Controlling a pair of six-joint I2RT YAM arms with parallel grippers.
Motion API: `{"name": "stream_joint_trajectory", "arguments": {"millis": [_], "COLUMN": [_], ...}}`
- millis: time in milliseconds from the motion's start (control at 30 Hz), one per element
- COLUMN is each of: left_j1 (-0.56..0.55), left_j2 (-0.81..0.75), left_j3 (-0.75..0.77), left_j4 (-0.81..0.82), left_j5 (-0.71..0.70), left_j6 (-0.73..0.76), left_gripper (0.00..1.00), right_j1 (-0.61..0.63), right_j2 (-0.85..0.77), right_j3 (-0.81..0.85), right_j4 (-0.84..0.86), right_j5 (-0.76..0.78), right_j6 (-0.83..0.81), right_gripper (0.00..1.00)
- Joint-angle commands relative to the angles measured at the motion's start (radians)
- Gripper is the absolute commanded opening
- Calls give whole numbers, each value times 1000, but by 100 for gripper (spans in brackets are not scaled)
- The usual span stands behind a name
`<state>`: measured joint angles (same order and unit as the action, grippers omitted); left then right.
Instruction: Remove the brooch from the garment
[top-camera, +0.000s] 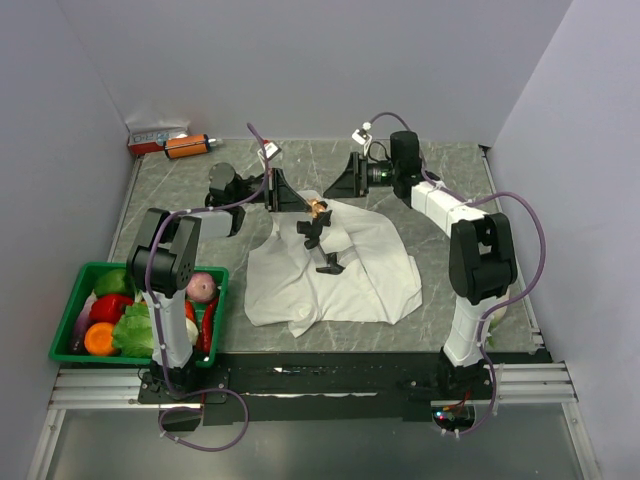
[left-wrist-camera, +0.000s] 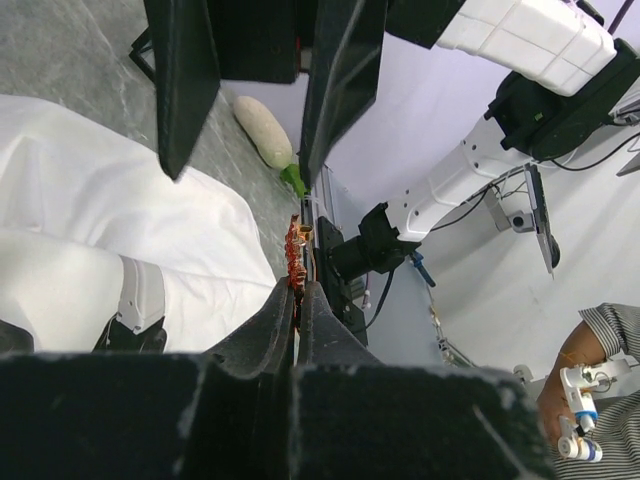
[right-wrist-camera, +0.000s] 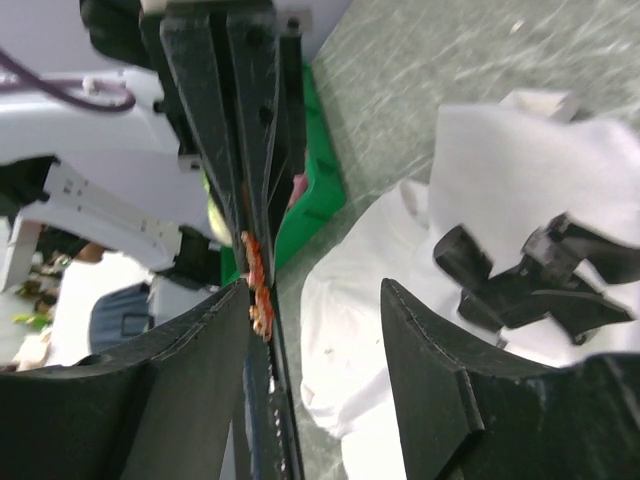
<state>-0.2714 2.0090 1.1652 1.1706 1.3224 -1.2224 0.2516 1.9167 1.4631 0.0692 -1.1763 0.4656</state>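
The brooch is a tiny orange-red piece pinched between the tips of my left gripper, which is shut on it. In the left wrist view the brooch sticks out past the closed gripper, just off the edge of the white cloth. The garment, a white T-shirt with black shapes, lies crumpled mid-table below both grippers. My right gripper faces the left one and stands open. The brooch sits beside the tip of its left finger; nothing is between the jaws.
A green basket full of vegetables sits at the front left, beside the left arm's base. An orange bottle with a black cap and a small box lie at the back left corner. Grey walls close the table on three sides.
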Motion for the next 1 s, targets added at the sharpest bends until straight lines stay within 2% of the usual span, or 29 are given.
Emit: {"name": "stream_joint_trajectory", "arguments": {"millis": [0, 433, 600, 700, 800, 867, 967], "left_j1": [17, 17, 15, 15, 15, 14, 15], "left_j2": [-58, -47, -42, -44, -42, -41, -39], "left_j3": [10, 22, 28, 28, 27, 30, 31], "left_j4": [17, 14, 9, 0, -2, -5, -8], "left_j5": [0, 5, 12, 14, 15, 15, 17], "left_j6": [14, 1, 0, 4, 4, 4, 6], "left_gripper": [1, 1, 1, 1, 1, 1, 1], "right_j1": [6, 54, 63, 63, 61, 63, 67], "right_j2": [-65, -35, -15, 1, 11, 19, 30], "right_j3": [-49, -49, -32, -20, -10, -9, 2], "right_j4": [66, 107, 109, 112, 121, 133, 129], "right_j5": [-118, -164, -141, -135, -131, -134, -137], "right_j6": [-33, -10, -8, -2, 4, 19, 10], "right_gripper": [61, 60, 54, 49, 39, 29, 23]}}
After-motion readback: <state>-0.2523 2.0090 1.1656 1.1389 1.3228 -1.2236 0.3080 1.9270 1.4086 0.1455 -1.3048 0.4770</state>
